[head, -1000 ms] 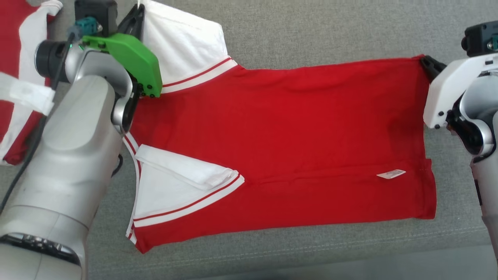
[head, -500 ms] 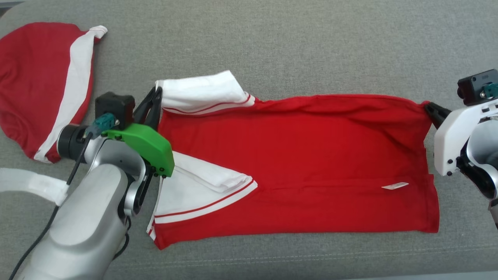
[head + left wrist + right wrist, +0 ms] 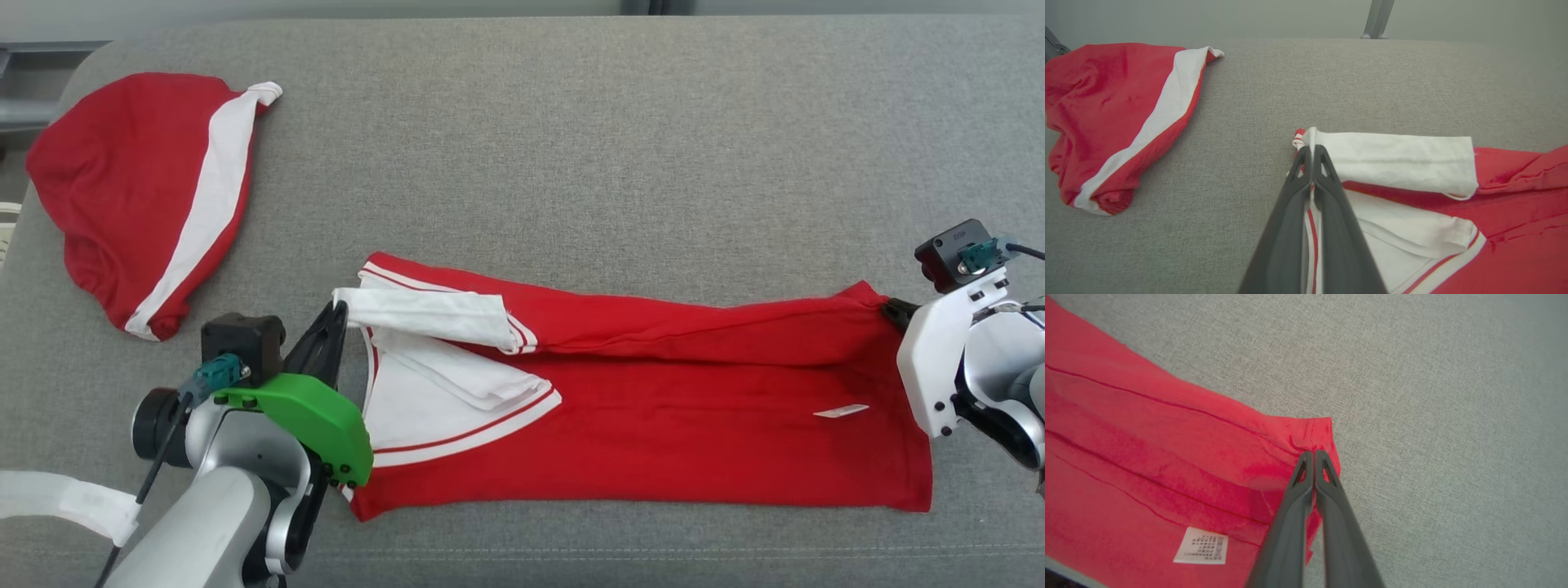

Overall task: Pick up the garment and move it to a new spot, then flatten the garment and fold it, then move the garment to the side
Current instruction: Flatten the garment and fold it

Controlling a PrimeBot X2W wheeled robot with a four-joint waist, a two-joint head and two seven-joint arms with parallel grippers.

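Observation:
The garment [image 3: 653, 441] is a red shirt with white sleeves, lying lengthwise across the grey cushion, its far long edge pulled over toward me into a fold. My left gripper [image 3: 337, 313] is shut on the white sleeve end at the shirt's left, the cloth pinched between the fingertips [image 3: 1312, 157]. My right gripper [image 3: 894, 310] is shut on the red hem corner at the far right, seen close in the right wrist view [image 3: 1314, 455]. A white care label [image 3: 1201, 551] shows on the red cloth [image 3: 1147, 469] near that corner.
A second red garment with a white stripe [image 3: 139, 196] lies bunched at the cushion's far left, also in the left wrist view [image 3: 1114, 118]. The grey cushion [image 3: 620, 147] stretches bare behind the shirt. Its front edge [image 3: 653, 563] runs just below the shirt.
Both grippers have drawn the shirt's far edge toward me, so the shirt looks narrower and partly doubled over. The head camera has also tilted up, bringing the far cushion and the other garment into view.

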